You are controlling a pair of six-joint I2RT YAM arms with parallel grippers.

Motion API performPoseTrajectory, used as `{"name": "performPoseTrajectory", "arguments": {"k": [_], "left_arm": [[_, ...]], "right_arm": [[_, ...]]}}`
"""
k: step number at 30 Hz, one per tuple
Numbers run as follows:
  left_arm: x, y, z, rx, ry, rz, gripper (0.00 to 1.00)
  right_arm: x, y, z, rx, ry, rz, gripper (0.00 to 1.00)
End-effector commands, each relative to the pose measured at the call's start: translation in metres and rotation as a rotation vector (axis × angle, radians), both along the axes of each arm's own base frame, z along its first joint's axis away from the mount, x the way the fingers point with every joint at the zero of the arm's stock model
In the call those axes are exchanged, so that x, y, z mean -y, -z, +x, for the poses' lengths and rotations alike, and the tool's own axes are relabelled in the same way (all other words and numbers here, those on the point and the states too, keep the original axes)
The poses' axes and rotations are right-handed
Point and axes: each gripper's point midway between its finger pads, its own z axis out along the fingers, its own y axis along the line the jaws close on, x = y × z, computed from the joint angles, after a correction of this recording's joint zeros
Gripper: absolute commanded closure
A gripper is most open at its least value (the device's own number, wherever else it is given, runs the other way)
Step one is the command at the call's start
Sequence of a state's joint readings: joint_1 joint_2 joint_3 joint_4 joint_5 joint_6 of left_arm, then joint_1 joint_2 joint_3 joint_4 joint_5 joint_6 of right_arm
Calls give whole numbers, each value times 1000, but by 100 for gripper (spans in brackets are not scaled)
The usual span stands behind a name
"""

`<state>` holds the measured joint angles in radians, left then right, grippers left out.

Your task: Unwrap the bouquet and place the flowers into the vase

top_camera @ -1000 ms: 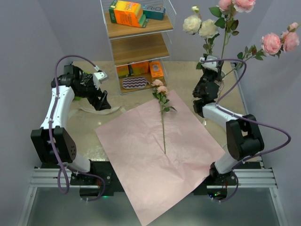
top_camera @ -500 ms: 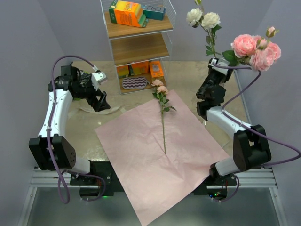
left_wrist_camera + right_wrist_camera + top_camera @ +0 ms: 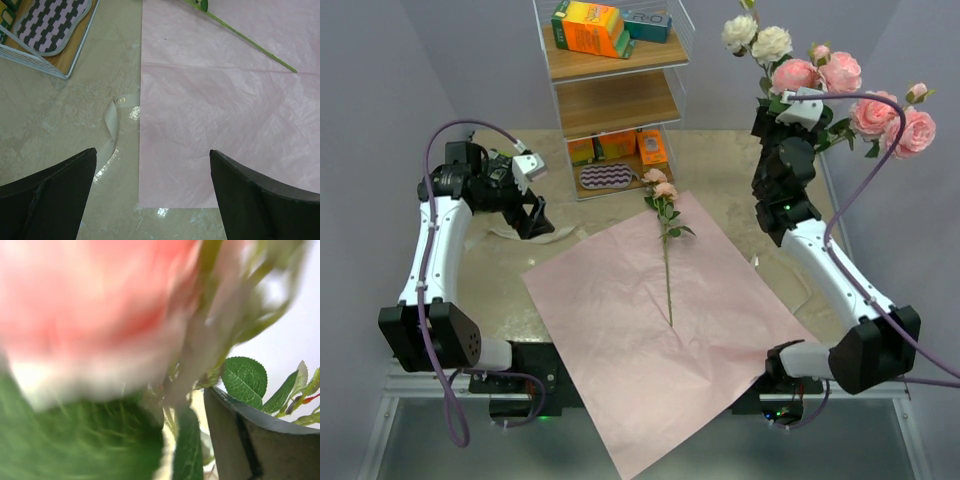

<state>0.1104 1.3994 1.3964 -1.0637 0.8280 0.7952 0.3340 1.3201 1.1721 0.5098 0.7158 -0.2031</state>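
Observation:
One pink rose (image 3: 660,184) lies with its long green stem (image 3: 250,42) on the flat pink sheet (image 3: 660,330), which also fills the right part of the left wrist view (image 3: 225,115). The other flowers (image 3: 815,72), pink and white blooms on leafy stems, stand upright at the back right. My right gripper (image 3: 782,108) is raised among them. In the right wrist view one dark finger (image 3: 250,440) stands apart from the stems; a blurred bloom and leaf hide the other. The vase is hidden behind the right arm. My left gripper (image 3: 538,222) (image 3: 152,155) hovers open over the sheet's left corner, holding nothing.
A cream ribbon (image 3: 112,130) lies loose on the table just left of the sheet. A wire shelf rack (image 3: 610,100) stands at the back centre with orange boxes and a striped pad (image 3: 608,176). Grey walls close in both sides.
The right arm rose and its jaws opened. The bunch of flowers still spreads out to the right. The left arm barely moved.

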Motion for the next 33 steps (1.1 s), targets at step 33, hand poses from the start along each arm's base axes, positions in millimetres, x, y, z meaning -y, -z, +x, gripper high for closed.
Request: {"name": "performPoseTrajectory", "arguments": {"k": [33], "left_arm": [[5,-19,-23,33,-124,-80,1]], "right_arm": [[-88,113,-177,-642,-657,310,25]]}}
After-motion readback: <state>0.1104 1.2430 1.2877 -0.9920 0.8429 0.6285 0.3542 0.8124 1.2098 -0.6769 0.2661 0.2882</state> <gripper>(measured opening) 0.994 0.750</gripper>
